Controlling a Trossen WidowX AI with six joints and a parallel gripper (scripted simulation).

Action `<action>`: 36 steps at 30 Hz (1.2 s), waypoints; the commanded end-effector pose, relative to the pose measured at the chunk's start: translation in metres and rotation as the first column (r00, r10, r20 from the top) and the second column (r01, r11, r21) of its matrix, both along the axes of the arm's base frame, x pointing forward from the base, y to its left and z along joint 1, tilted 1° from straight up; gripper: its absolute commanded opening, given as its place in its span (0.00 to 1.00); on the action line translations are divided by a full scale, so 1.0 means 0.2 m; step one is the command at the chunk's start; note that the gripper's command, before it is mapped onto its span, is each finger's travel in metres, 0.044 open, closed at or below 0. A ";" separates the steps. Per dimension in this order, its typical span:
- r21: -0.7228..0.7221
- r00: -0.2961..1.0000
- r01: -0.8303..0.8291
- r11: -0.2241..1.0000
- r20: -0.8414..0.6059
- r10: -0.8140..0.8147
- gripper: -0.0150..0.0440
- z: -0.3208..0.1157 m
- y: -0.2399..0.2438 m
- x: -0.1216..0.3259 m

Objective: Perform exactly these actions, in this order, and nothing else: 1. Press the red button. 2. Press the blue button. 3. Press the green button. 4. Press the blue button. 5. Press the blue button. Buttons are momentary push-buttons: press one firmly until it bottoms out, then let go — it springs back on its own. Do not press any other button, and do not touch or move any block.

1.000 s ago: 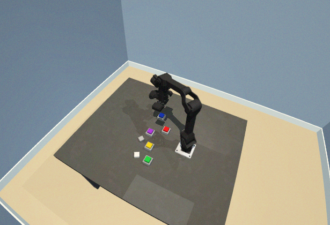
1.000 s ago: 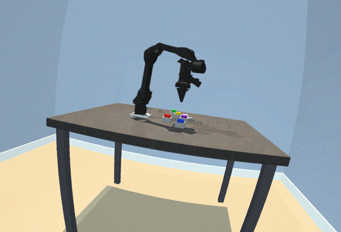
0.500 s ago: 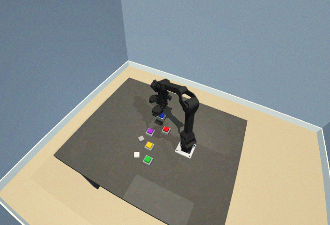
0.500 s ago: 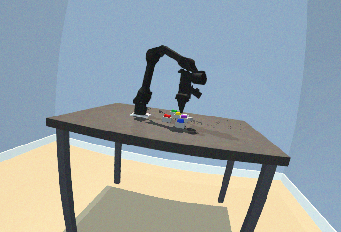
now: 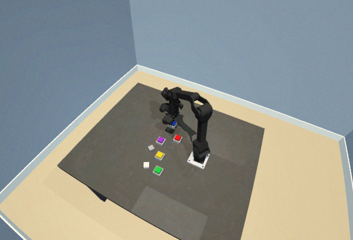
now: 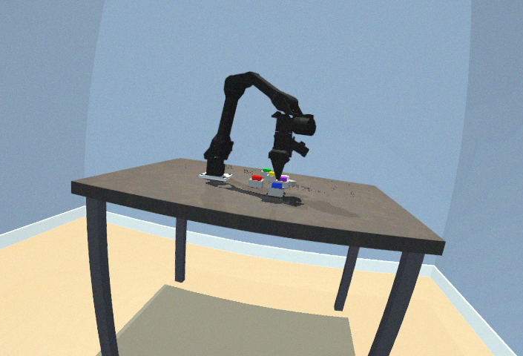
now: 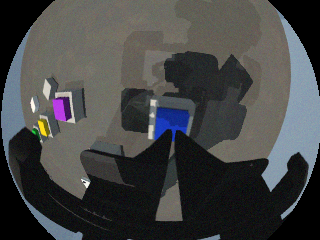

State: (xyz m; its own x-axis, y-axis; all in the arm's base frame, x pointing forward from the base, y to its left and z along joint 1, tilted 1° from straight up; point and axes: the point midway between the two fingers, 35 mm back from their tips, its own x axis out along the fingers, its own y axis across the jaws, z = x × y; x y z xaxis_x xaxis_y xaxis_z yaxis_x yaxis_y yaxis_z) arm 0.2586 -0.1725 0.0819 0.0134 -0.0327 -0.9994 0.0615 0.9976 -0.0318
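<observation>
My gripper (image 6: pixel 278 178) (image 7: pixel 172 134) is shut and empty, pointing down with its fingertips just above the blue button. The blue button (image 5: pixel 173 123) (image 6: pixel 276 185) (image 7: pixel 171 121) sits in a grey housing, partly covered by the gripper in the top view and by the fingertips in the wrist view. Whether the tips touch its cap I cannot tell. The red button (image 5: pixel 178 137) (image 6: pixel 257 178) stands nearer the arm's base, its cap raised; its cap is hidden in the wrist view. The green button (image 5: pixel 157 169) (image 6: pixel 266 170) (image 7: pixel 35 132) is farthest from the gripper.
The purple button (image 5: pixel 160 139) (image 6: pixel 283 179) (image 7: pixel 62 109) stands near the blue and red ones. The yellow button (image 5: pixel 159 154) (image 7: pixel 43 127) lies between purple and green. Two small pale blocks, one grey (image 5: pixel 150 147) and one white (image 5: pixel 145 165), lie beside this row.
</observation>
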 end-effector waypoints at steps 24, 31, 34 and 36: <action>0.005 1.000 -0.005 1.000 -0.005 0.005 0.29 -0.11 0.00 0.00; 0.002 1.000 0.000 1.000 -0.002 0.000 0.29 -0.09 0.00 0.00; 0.004 1.000 -0.005 1.000 -0.005 0.005 0.29 0.05 0.00 0.00; 0.005 1.000 -0.005 1.000 -0.005 0.005 0.29 0.06 0.00 0.00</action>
State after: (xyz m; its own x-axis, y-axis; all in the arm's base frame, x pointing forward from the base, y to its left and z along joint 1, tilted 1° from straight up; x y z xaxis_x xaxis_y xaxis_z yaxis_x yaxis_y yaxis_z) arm 0.2562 -0.1714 0.0744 -0.0081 -0.0186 -0.9998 0.0608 0.9980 -0.0191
